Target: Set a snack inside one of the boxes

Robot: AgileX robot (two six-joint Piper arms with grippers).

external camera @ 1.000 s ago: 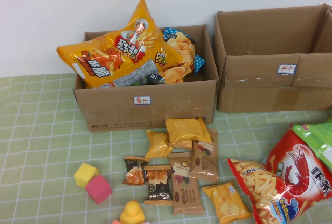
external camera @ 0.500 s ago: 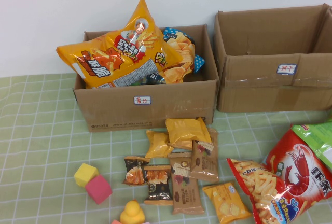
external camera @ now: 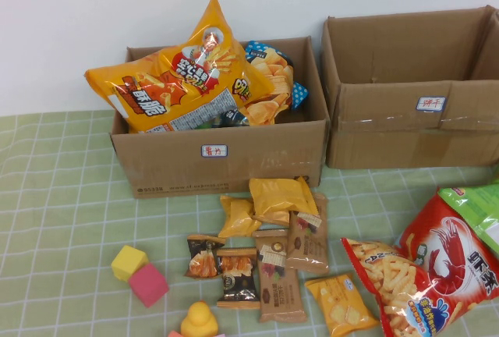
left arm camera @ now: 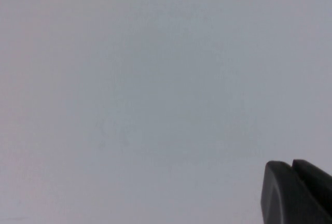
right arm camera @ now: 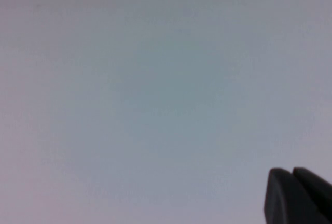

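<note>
High view: I see no arm over the table (external camera: 54, 196); both are moving out of this frame's view.
Left gripper (left arm camera: 293, 193): only its dark tip shows, low right in the left wrist view, against blank pale surface. Fingers pressed together, holding nothing.
Right gripper (right arm camera: 295, 195): same picture in the right wrist view, tip low right, fingers together, nothing between them.
Left box (external camera: 226, 161): upper middle of the high frame, already heaped. A big orange chip bag (external camera: 175, 87) sticks up above its rim, with a blue-edged bag (external camera: 273, 68) behind it.
Right box (external camera: 413, 122): upper right of the frame, just beside the left one. I can see bare inner walls; its floor is hidden from me.
Loose snacks: a cluster of small packets in the lower middle, just in front of the left box, among them a yellow packet (external camera: 281, 196), brown bars (external camera: 277, 278) and a small orange packet (external camera: 339, 302). A green bag (external camera: 386, 282) and a red shrimp-chip bag (external camera: 460, 263) lie lower right.
Other items: yellow block (external camera: 129, 261), pink block (external camera: 148, 285) and a yellow duck (external camera: 199, 321), lower left.
Progress: as I judge it, this placement has not started. Reach, grasp, carry and drop are all left.
Likely pick: one of the small packets looks easiest for me to pinch.
</note>
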